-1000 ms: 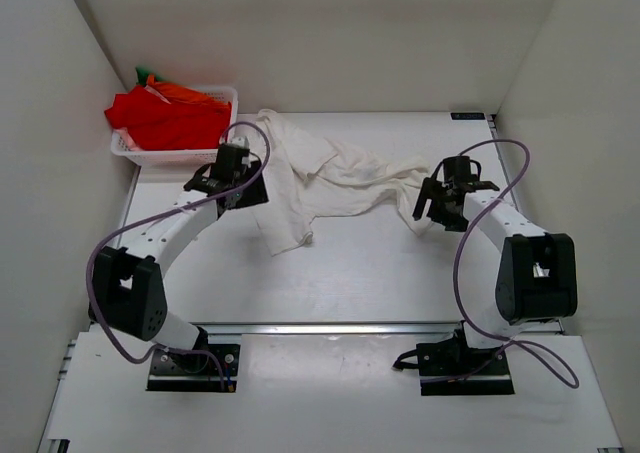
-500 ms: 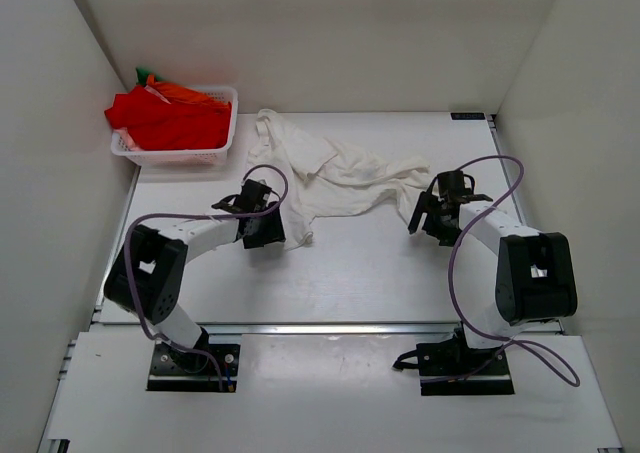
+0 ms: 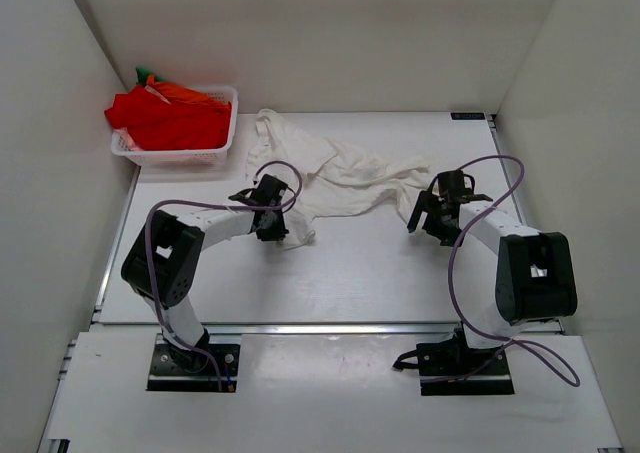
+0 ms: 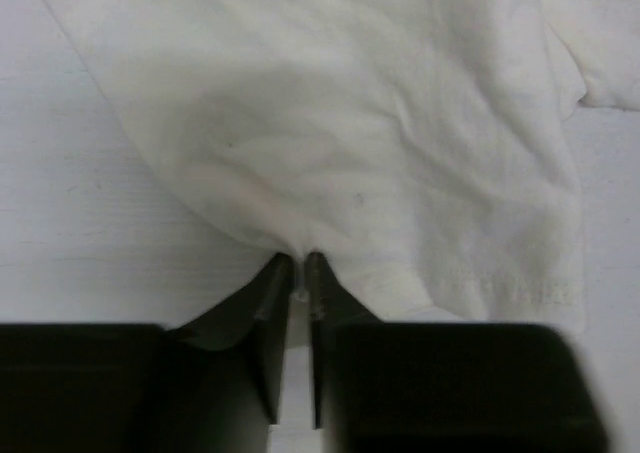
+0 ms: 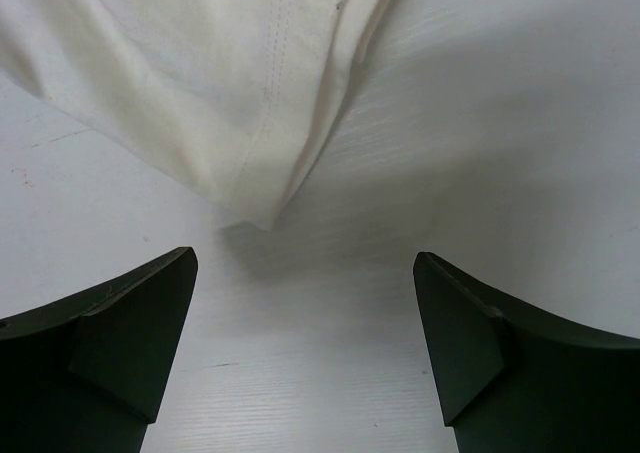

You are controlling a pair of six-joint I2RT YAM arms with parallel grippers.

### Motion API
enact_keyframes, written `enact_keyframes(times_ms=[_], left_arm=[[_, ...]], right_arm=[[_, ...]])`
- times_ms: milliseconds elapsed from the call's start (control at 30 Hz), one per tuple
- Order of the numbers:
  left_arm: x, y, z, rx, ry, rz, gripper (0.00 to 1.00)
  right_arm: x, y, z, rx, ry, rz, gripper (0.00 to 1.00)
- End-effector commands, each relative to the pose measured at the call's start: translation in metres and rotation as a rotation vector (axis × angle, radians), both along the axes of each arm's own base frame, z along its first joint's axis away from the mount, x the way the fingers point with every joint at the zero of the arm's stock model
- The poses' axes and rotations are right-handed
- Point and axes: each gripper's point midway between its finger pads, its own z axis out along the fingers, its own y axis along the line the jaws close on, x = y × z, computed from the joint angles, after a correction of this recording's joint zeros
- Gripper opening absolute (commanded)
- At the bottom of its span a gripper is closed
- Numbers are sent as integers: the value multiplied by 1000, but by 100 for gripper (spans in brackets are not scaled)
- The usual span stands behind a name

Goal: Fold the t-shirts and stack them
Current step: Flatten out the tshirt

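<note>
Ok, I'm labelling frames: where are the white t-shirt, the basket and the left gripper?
white t-shirt [image 3: 345, 178], top view, its middle.
basket [image 3: 175, 157], top view, front wall.
left gripper [image 4: 299, 263], left wrist view, between fingertips.

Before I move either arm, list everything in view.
table: one, white, under everything
basket: one, white lattice, table's far left corner
white t-shirt: one, white, crumpled across the table's middle
red t-shirt: one, red, heaped in the basket
orange cloth: one, orange, behind the red, in the basket
green cloth: one, green, peeking out at the basket's far left
left tool: one, black, pinching the white t-shirt's near edge
right tool: one, black, open, near the shirt's right tip, apart
</note>
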Motion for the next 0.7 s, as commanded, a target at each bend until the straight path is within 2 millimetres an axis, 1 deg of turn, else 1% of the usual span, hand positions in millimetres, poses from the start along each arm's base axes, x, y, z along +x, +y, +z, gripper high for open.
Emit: enact_keyframes(times_ms=[0,33,67,100,133,167,200,233,267,300,333,400,433,467,500,533,600,633,667], left_arm=[[-52,23,-48,134,202,-27,18],[-55,27,-51,145,211,-35,4],[-55,26,-52,144,211,-44,0],[-57,26,-51,135,220,-46,0],[-56,31,-49,143,213,-40,0],[-54,32,-45,151,205,-44,0],[-52,34,-40,154,188,-38,0],[-50,32,-33,145,172,-51,0],[-49,33,-31,145,164,-44,0],[-47,32,-24,132,144,-48,0],[-46,35,-22,130,140,-40,0],[-45,36,-16,130,122,-41,0],[-47,36,-15,127,120,-43,0],[-49,38,-15,128,118,-43,0],[-52,39,-16,121,125,-43,0],[-50,39,-13,110,112,-40,0],[-52,45,-13,111,113,-27,0],[-52,48,-12,112,115,-23,0],[-51,51,-10,115,110,-16,0]], right_arm=[[9,-4,6,-9,-33,-21,88],[11,-6,7,-13,-38,-24,88],[9,-5,4,-6,-25,-23,88],[10,-5,5,-2,-31,-28,88],[11,-4,4,-4,-28,-25,88],[7,-5,1,-5,-7,-30,88],[6,-6,2,-16,-4,-45,88],[3,-1,-2,-4,12,-53,88],[4,1,-2,-5,8,-60,86],[3,5,-4,4,5,-65,84],[3,8,-5,12,3,-80,83],[12,9,-4,9,-25,-105,80],[12,9,-7,6,-13,-121,80],[21,11,-5,20,-30,-131,78],[22,10,-12,22,-5,-137,77],[29,13,-7,37,-24,-141,77],[33,16,-15,24,1,-146,77],[38,11,-14,10,1,-163,76],[39,15,-17,13,11,-152,76]])
